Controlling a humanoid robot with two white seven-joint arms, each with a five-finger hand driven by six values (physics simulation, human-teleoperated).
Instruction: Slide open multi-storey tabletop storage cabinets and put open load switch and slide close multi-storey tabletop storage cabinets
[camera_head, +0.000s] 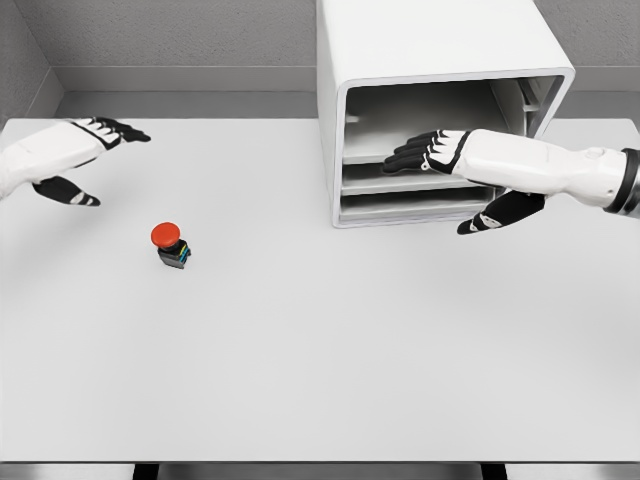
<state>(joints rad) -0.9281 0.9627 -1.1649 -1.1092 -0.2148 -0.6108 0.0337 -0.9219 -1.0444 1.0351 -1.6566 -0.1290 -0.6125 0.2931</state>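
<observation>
Red-capped switch (172, 244) (unlabelled) — cabinet (430, 100) behind, well apart

A bare simulated test cell rather than any lived-in room: a plain white desk (320, 380) fills the view, plain grey walls (180, 35) rise behind its far edge, and a white storage cabinet (420, 50) stands at the far right.

Single head view only, no second view to overlap. Camera sits high at the robot's head, tilted down at the table (320, 380), facing the back wall (180, 40) at 12 o'clock. Mid-range: the whole tabletop fits, near edge along the bottom, cabinet (420, 50) cropped at 1 o'clock.
</observation>
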